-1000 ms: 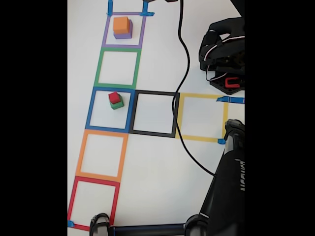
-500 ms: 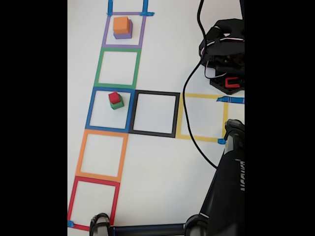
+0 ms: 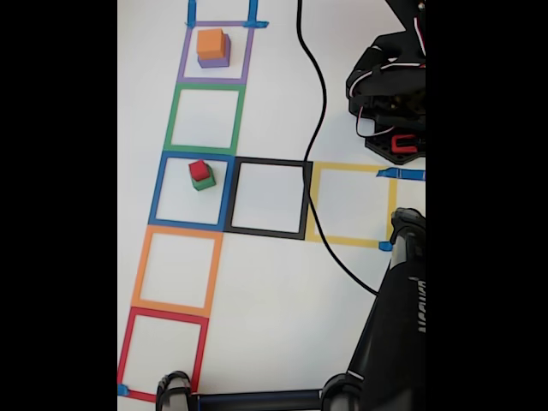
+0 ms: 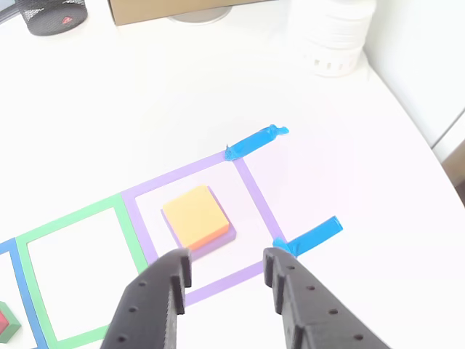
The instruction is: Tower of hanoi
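Observation:
An orange block (image 3: 211,42) sits on a purple block (image 3: 214,61) inside the purple tape square (image 3: 182,53) at the top of the fixed view. A red block (image 3: 199,169) rests on a green block (image 3: 205,182) in the blue tape square (image 3: 157,190). In the other view my gripper (image 4: 226,267) is open above the table. Its two black fingers (image 4: 161,294) frame the near side of the orange block (image 4: 194,216). A sliver of the purple block (image 4: 216,243) shows beneath it. Nothing is between the fingers.
The arm's base (image 3: 390,94) stands at the right edge, and a black cable (image 3: 318,128) trails across the black and yellow tape squares. A black stand (image 3: 398,325) fills the lower right. Green, orange and red tape squares lie along the left column. A white jar (image 4: 336,36) stands at the back.
The cable has swung left again across the table and the arm's upper part has shifted at the top right. None of the blocks has moved.

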Available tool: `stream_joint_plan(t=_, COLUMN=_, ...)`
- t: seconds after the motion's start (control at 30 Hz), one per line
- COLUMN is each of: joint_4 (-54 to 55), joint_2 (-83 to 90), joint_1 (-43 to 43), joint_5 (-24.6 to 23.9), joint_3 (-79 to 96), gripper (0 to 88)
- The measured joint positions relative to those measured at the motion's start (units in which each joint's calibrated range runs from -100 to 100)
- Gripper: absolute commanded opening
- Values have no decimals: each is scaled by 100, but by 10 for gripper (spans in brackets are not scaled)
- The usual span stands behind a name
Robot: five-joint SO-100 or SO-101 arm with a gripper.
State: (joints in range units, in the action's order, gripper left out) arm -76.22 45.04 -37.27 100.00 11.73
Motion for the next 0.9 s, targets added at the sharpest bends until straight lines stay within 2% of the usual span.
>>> stream_joint_plan(t=0.07, joint_4=492, joint_2=-110, joint_1=164, joint_5=0, joint_3=310, gripper=95)
stream_joint_plan(t=0.3, joint_4=1967, joint_2=-110, joint_1=281, joint_5=0, joint_3=1496, gripper=369)
stream_joint_plan(t=0.43, joint_4=2499, joint_2=-160, joint_1=281, joint_5=0, joint_3=1921, gripper=472)
stream_joint_plan(t=0.67, joint_4=3587, joint_2=-169, joint_1=35, joint_5=0, joint_3=2931, gripper=509)
stream_joint_plan(t=0.9, joint_4=6070, joint_2=-777, joint_1=-351, joint_5=0, joint_3=4329, gripper=520)
